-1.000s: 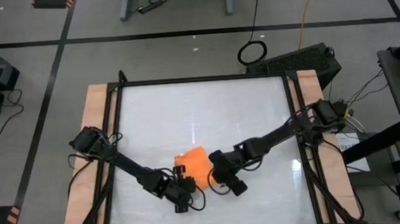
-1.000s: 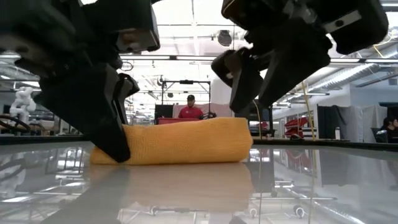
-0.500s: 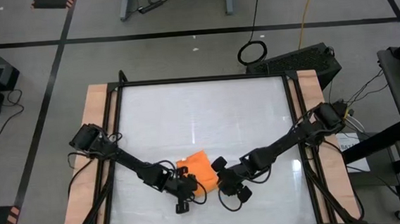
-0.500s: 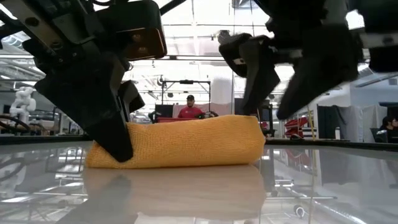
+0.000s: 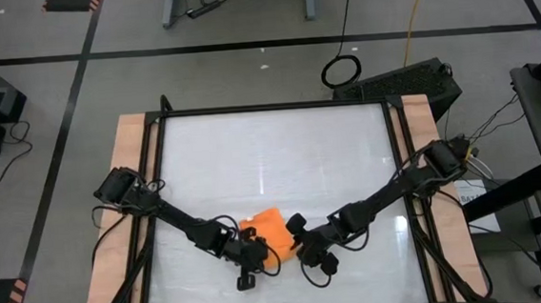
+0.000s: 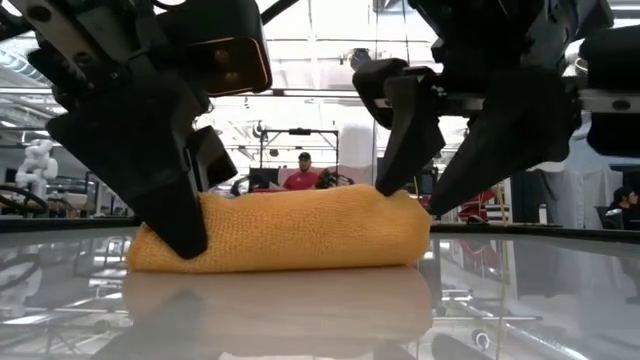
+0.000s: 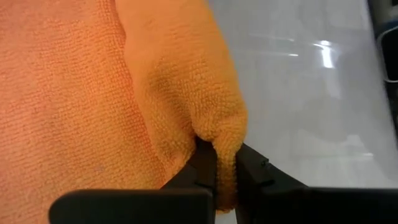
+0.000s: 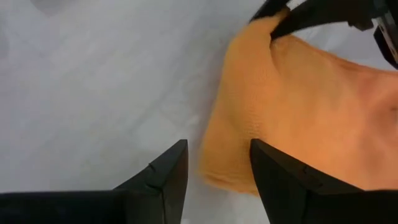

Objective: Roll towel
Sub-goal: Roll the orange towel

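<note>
The bright-orange towel (image 5: pixel 268 226) lies folded into a thick roll near the table's front middle; in the low view it (image 6: pixel 280 232) is a low bundle on the glossy top. My left gripper (image 5: pixel 248 254) is at its left end, shut on a fold of the cloth; the left wrist view shows the towel (image 7: pixel 93 93) pinched in my left gripper (image 7: pixel 224 171). My right gripper (image 5: pixel 308 250) is open at the towel's right end. In the right wrist view the towel (image 8: pixel 298 106) lies just ahead of its spread fingers (image 8: pixel 168 174). The low view shows the right gripper (image 6: pixel 430 165) above that end.
The table has a glossy white top (image 5: pixel 271 151) with wooden side strips (image 5: pixel 129 152). A dark box (image 5: pixel 409 80) and a cable loop (image 5: pixel 341 70) lie on the floor behind it. In the low view a person (image 6: pixel 305 175) shows far off in the room.
The towel has been drawn toward the table's front and has bunched into a thicker roll. The right gripper has moved down to the towel's right end, still open. The left gripper keeps its hold.
</note>
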{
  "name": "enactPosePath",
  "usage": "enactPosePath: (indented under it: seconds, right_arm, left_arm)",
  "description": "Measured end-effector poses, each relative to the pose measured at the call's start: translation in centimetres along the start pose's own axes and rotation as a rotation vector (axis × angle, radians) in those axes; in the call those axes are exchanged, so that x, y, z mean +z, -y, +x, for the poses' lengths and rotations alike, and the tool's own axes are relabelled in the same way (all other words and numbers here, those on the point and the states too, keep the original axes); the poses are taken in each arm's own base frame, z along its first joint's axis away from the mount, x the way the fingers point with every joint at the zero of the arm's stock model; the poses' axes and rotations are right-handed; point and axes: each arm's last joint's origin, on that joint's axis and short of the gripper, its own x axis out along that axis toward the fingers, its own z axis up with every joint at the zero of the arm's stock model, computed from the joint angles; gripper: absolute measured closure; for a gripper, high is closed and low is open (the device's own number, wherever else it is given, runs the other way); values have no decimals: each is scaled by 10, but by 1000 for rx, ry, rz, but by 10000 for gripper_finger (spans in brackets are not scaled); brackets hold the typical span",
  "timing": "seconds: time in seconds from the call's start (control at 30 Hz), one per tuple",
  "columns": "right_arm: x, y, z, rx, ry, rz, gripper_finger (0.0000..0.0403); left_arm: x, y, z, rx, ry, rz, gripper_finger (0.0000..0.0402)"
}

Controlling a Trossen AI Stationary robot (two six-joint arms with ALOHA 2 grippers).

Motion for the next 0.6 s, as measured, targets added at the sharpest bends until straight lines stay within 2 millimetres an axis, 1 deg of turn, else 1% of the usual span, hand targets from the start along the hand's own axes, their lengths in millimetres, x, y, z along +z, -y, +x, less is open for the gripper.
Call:
enactPosePath:
  seconds: [0.07,0.23,0.37,0.53,0.6]
  right_arm:
    - [-1,0,2,-1,1,-12,238]
    - [-8,-1,16,13,-22,-12,238]
    - [-13,-4,25,19,-41,0,238]
    - [-13,-2,28,9,-25,9,239]
    - [-13,1,29,3,-20,19,243]
  left_arm:
    - [0,1,0,-13,3,0,381]
    - [1,1,0,-19,6,-7,381]
    - [2,3,0,-62,10,-6,381]
    - [4,6,0,-124,5,5,380]
    - [3,6,0,-135,-3,10,370]
